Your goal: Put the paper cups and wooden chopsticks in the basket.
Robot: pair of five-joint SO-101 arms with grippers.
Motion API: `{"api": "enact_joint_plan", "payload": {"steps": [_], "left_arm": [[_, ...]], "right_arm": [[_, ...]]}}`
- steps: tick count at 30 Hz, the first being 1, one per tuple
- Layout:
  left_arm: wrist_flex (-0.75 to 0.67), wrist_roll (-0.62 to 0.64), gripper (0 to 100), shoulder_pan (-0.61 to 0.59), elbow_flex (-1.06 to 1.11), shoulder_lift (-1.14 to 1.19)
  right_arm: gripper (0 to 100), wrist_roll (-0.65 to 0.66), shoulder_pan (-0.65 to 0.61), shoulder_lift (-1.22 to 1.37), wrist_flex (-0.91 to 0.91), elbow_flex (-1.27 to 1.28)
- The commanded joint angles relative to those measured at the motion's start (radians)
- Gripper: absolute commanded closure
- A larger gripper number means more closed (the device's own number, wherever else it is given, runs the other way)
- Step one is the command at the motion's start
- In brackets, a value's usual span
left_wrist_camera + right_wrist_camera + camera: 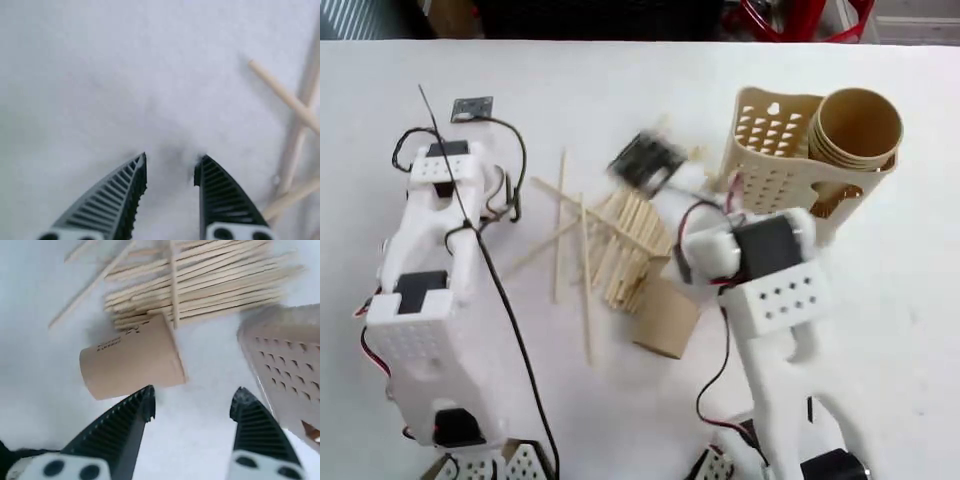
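Note:
The tan perforated basket (770,150) stands at the back right with a stack of paper cups (860,125) in it. One paper cup (665,315) lies on its side on the table in front of a pile of wooden chopsticks (625,240); a few loose sticks (560,225) lie to the left. My right gripper (192,402) is open and hovers over the lying cup (130,362), with the chopsticks (200,285) beyond and the basket's wall (285,365) beside it. My left gripper (170,170) is open over bare table, chopsticks (290,105) off to one side.
The left arm (430,260) stands at the left with a black cable (505,290) trailing toward the front. The small black plate (472,108) at the back left is that arm's wrist camera. The right arm's body (770,280) hangs just in front of the basket.

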Motion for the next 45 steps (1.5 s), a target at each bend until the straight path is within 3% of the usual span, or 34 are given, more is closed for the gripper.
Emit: {"api": "enact_joint_plan", "payload": {"steps": [1,10,17,29,35,45], "left_arm": [[-0.014,0.003,83,0.005,-0.008,-0.056],[-0.014,0.003,83,0.005,-0.009,-0.056],[-0.014,0.003,83,0.005,-0.012,-0.056],[-0.014,0.003,83,0.004,-0.012,-0.056],[-0.014,0.003,83,0.004,-0.012,-0.056],[-0.014,0.003,83,0.002,-0.009,-0.056]], "right_arm": [[75.8,0.160,-0.018,-0.022,-0.096,0.126],[75.8,0.207,0.042,-0.021,-0.387,0.407],[75.8,0.282,0.097,-0.021,-0.475,0.517],[76.3,0.304,0.058,-0.033,-0.443,0.551],[96.4,0.456,-0.018,-0.033,-0.371,0.554],[98.1,0.396,0.099,-0.077,-0.349,0.470]]}}
